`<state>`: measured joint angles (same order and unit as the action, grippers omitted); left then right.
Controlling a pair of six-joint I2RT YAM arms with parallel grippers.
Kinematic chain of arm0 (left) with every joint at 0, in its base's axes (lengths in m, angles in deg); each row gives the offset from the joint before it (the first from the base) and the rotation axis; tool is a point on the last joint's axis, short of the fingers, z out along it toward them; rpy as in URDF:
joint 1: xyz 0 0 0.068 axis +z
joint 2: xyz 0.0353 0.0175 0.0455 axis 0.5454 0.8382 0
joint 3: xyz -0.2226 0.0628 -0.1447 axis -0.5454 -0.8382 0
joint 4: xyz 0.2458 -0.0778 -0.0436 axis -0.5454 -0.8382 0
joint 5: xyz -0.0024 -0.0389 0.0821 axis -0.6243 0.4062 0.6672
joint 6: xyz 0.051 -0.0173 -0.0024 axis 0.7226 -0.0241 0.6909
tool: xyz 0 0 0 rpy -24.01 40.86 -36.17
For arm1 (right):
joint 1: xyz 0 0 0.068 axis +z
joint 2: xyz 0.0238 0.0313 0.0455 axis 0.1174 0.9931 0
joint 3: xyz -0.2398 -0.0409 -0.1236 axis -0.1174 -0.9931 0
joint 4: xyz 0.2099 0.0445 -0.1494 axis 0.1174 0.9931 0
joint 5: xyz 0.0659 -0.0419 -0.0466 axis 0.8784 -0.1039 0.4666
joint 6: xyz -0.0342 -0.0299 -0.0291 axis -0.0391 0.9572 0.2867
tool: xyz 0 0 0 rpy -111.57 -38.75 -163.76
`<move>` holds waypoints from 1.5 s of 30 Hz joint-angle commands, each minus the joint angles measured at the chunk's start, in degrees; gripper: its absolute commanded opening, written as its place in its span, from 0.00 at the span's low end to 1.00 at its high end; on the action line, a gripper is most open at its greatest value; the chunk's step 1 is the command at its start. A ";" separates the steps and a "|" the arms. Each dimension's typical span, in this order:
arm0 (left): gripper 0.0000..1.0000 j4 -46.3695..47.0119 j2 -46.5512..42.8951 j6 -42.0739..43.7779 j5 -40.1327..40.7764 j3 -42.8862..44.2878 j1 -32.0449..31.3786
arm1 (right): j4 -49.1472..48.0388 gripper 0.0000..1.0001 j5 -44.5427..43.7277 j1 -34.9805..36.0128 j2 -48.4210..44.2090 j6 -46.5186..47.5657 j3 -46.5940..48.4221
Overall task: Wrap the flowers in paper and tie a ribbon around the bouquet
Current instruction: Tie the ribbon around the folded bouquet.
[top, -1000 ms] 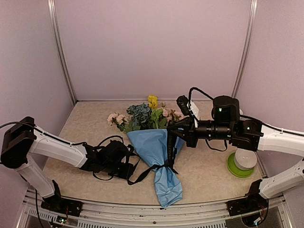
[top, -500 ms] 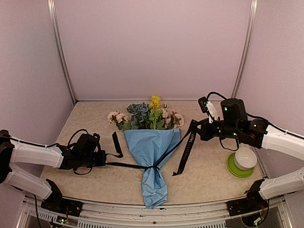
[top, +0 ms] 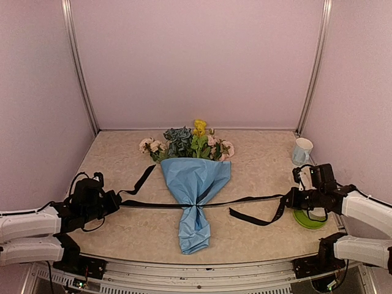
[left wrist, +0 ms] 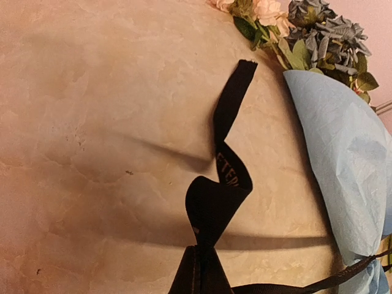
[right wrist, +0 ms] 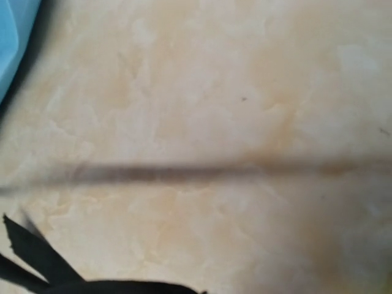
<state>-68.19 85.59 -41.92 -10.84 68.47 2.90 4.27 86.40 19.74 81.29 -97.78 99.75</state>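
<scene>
Two hands pull the ribbon [top: 245, 200] taut: my left hand [top: 111, 202] is clamped on it at 9 o'clock, my right hand [top: 286, 199] at 3 o'clock. The bouquet [top: 196, 180] lies at the centre of the desk [top: 257, 165], flowers [top: 187, 142] already wrapped and ribbon cinched round its neck. I judge only a finishing knot remains.

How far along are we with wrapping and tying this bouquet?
Done: the pink, yellow and blue-green flowers sit in a cone of light blue paper, cinched at its neck. In hand: the narrow black ribbon crosses that neck, pulled taut between the left fingers and right fingers, both shut on it. Remaining: whether a knot holds is too small to tell; no bow shows, and both ends need releasing.
</scene>
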 commanded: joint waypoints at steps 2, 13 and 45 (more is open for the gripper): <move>0.00 -4.30 -5.40 -2.50 5.50 -2.63 3.09 | -2.60 0.00 1.41 -6.37 -0.90 -1.31 -1.28; 0.00 -8.96 -13.48 -5.42 10.44 -3.60 3.23 | -5.04 0.00 8.95 -17.41 -0.41 -0.20 -3.66; 0.00 -0.82 8.39 18.14 13.97 32.29 -35.56 | -3.79 0.00 6.97 28.74 8.27 6.43 18.43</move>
<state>-70.22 90.75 -31.48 -0.81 97.25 -28.69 -2.41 96.19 43.91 86.52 -93.47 115.73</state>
